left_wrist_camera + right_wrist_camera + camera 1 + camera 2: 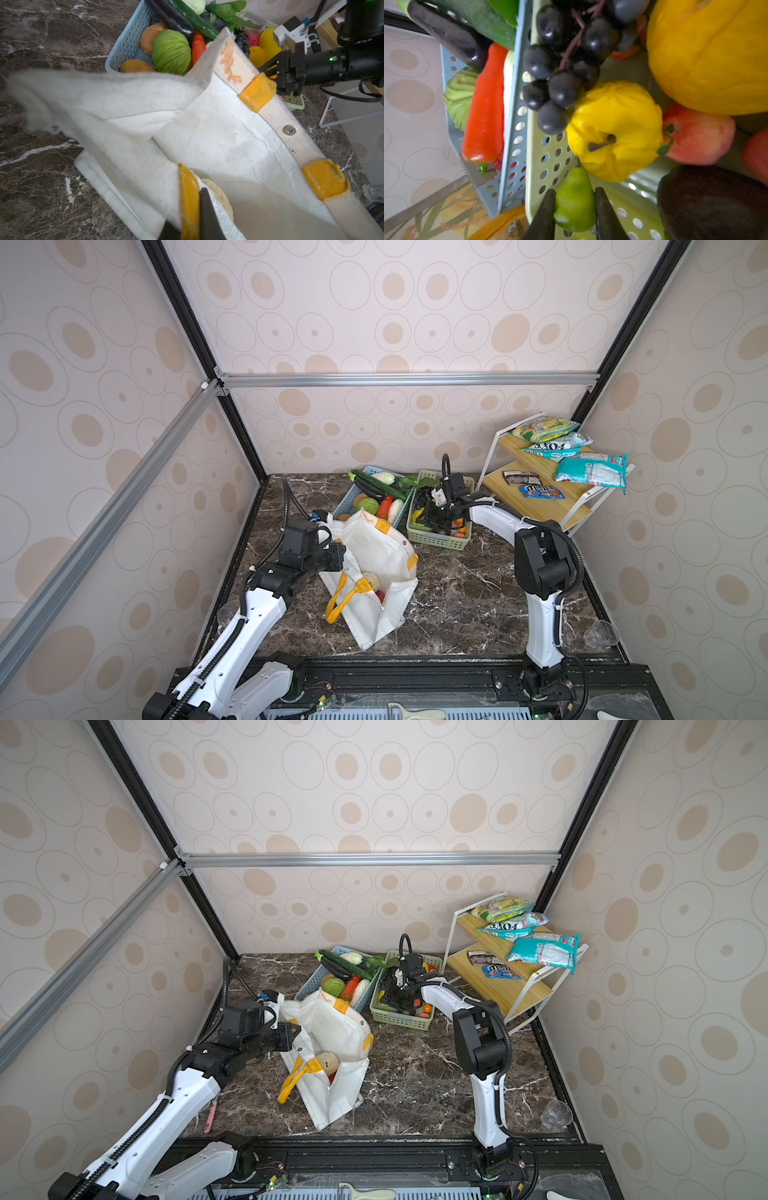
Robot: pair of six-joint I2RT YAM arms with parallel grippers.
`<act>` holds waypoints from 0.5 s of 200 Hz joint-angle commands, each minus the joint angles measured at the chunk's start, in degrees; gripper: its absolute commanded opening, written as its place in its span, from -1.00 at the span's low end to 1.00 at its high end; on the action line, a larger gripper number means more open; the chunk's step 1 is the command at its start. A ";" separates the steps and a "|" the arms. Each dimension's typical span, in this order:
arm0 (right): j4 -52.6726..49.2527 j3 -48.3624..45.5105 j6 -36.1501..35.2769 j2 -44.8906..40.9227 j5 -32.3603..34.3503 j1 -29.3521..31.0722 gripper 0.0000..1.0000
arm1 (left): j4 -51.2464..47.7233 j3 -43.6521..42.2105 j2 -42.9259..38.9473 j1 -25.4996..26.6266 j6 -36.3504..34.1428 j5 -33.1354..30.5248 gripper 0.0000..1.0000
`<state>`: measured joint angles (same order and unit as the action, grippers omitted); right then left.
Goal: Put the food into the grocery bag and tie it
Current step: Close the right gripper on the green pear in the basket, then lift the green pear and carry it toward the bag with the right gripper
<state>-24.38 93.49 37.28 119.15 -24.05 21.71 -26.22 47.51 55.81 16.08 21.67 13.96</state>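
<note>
Nearest: green pear (575,207) pinched in right gripper (574,190), low in green basket (548,162). Lift straight up, clear the rim, then swing to bag.
Count: 1 grocery bag (374,556), just beside baskets, mouth propped by left gripper (190,207) clenched on its rim; 2 baskets, blue basket (347,495) included; 1 yellow melon (716,52); 1 grape bunch (566,68).
</note>
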 commanded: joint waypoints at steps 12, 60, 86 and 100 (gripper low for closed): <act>0.65 -0.68 0.69 -4.38 -0.73 -0.35 -0.45 | 1.69 0.49 -1.32 -0.12 0.14 -0.40 -1.00; 0.67 -0.39 0.78 -6.80 -0.73 -0.33 -0.45 | 1.62 0.50 -1.58 -0.09 0.09 -0.34 -1.00; 0.48 -0.24 0.74 -8.33 -0.80 -0.31 -0.44 | 1.66 0.48 -1.70 -0.10 0.06 -0.34 -1.00; 0.40 -0.06 0.74 -9.23 -0.90 -0.29 -0.45 | 1.61 0.57 -1.71 -0.08 0.04 -0.34 -1.00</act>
<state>-23.79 93.47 37.30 113.12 -24.53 21.71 -26.22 47.42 55.37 16.05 21.67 13.96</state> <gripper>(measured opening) 0.281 0.110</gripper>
